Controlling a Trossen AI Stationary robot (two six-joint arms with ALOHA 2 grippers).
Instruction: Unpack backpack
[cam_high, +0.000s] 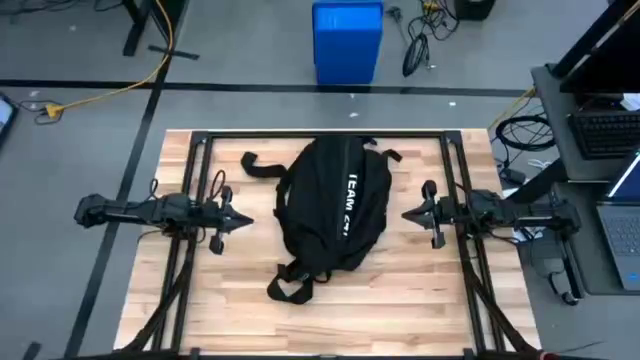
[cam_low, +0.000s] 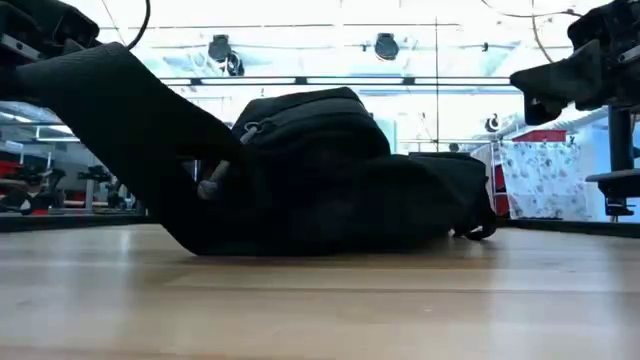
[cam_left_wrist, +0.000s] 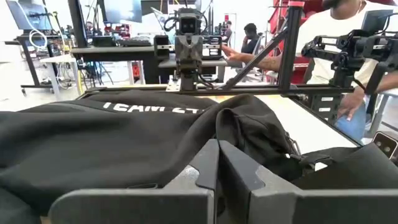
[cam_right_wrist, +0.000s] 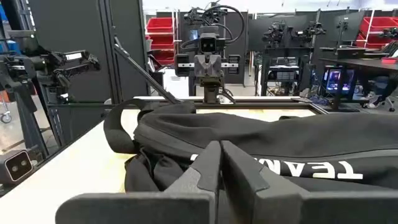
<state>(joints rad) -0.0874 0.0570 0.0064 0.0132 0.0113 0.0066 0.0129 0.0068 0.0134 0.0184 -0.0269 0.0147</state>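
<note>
The left gripper (cam_left_wrist: 217, 163) was closed and empty, apparently just clear of the backpack (cam_high: 330, 205), which lay mid-table. The right gripper (cam_right_wrist: 219, 163), likewise closed and empty, faced it from the opposite side.

The big backpack (cam_high: 330, 205) fills the table's (cam_high: 400, 310) middle, with bare wood along its side edges.
</note>
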